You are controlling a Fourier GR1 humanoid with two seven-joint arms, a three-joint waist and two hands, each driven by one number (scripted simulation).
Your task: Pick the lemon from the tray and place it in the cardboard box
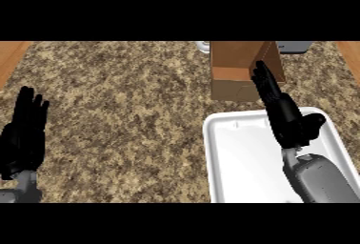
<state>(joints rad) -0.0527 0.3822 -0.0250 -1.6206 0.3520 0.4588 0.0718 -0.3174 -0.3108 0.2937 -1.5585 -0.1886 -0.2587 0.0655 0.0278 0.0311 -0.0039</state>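
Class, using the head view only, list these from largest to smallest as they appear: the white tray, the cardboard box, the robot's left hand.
1. White tray, though partly hidden by the right arm.
2. Cardboard box.
3. Left hand, resting open at the left edge; being nearer the camera may enlarge it.

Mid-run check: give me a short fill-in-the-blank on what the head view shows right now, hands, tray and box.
1. The right hand stretches with straight fingers from over the white tray toward the ____.
2. The left hand rests open near the view's ____ edge.
3. The cardboard box stands beyond the tray's ____ edge.
4. No ____ shows on the tray's bare surface.

Missing words: cardboard box; left; far; lemon
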